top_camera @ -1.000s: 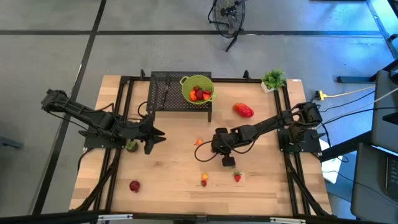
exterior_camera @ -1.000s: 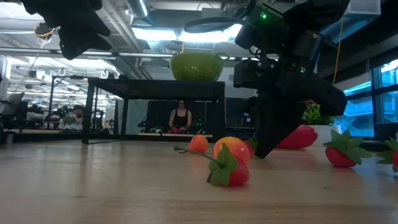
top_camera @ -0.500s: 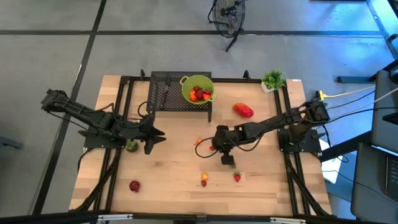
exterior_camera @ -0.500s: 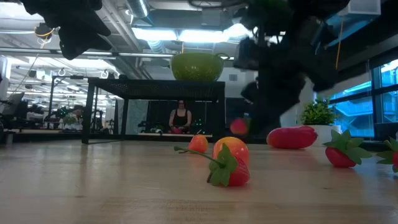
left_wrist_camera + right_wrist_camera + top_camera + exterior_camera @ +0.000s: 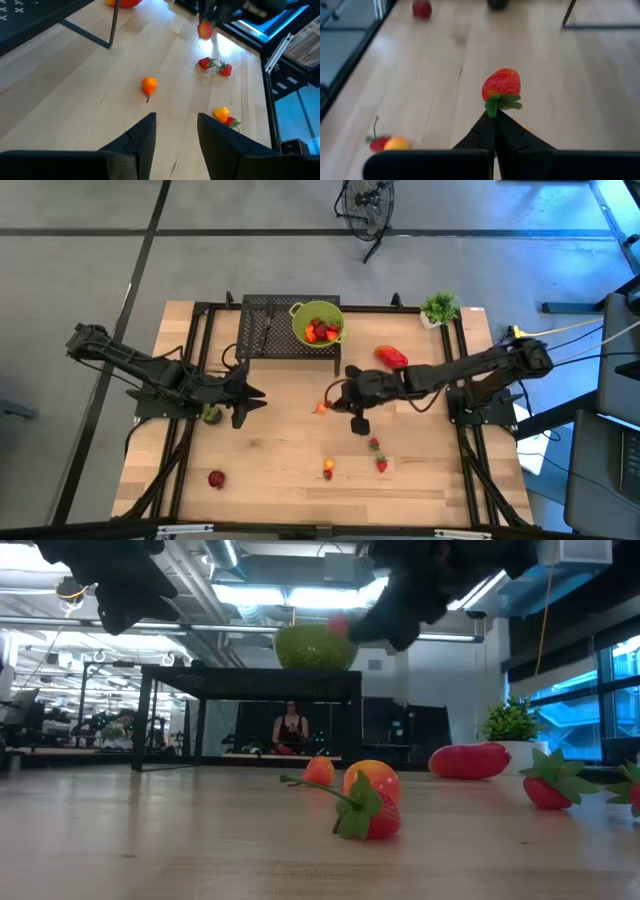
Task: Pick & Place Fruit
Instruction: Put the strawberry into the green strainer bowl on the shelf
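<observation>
Right claw: the right claw (image 5: 495,116) is pinched tight on the green leaves of a strawberry (image 5: 501,84), which stands clear above the bench (image 5: 280,450); in the high view it hangs at about 6 o'clock from the black rack (image 5: 262,330).
Left claw: the left claw (image 5: 175,130) hovers at 9 o'clock of the bench, its fingers (image 5: 142,137) narrowly parted with nothing between them.
Green bowl: a lime-green handled bowl (image 5: 318,323) sits on top of the black rack at 12 o'clock, with several red fruit pieces (image 5: 320,331) inside.
Orange fruit: a small orange fruit (image 5: 321,408) lies near the middle of the bench, just beside the right claw toward 9 o'clock.
Big red fruit: a glossy red oblong fruit (image 5: 391,357) lies toward 1 o'clock.
Front fruit: a yellow-orange piece (image 5: 327,470) and three strawberries (image 5: 380,465) lie near 6 o'clock, in two separate pairs.
Corner fruit: a lone red fruit (image 5: 216,478) lies at 7 o'clock, well apart from the rest.
Dark green fruit: a round dark green fruit (image 5: 211,415) sits just beside the left arm at 9 o'clock.
Plant: a small potted plant (image 5: 439,308) stands at 2 o'clock.
</observation>
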{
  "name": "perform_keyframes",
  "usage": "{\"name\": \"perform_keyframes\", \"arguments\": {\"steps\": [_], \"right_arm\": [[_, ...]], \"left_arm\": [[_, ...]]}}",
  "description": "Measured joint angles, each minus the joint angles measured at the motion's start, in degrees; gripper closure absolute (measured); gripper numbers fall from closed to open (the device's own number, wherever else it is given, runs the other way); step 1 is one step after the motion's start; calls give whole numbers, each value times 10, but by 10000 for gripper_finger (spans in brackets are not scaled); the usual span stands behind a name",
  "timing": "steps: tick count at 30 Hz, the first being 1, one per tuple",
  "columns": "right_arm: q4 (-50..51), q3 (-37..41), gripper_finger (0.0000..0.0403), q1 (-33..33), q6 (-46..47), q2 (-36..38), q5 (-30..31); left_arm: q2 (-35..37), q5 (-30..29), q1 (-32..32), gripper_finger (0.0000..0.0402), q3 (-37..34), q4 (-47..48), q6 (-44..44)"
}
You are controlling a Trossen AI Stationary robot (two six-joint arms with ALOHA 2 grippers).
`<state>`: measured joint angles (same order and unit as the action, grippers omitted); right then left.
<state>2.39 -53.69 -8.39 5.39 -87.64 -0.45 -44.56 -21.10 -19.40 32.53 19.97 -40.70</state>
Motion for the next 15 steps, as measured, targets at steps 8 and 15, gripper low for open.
{"name": "perform_keyframes", "arguments": {"steps": [8,15], "right_arm": [[8,-73,400,38,-18,12,0],[113,-184,400,81,-39,10,24]], "left_arm": [[0,0,0,263,-2,-2,20],[0,0,0,263,-2,0,20]]}}
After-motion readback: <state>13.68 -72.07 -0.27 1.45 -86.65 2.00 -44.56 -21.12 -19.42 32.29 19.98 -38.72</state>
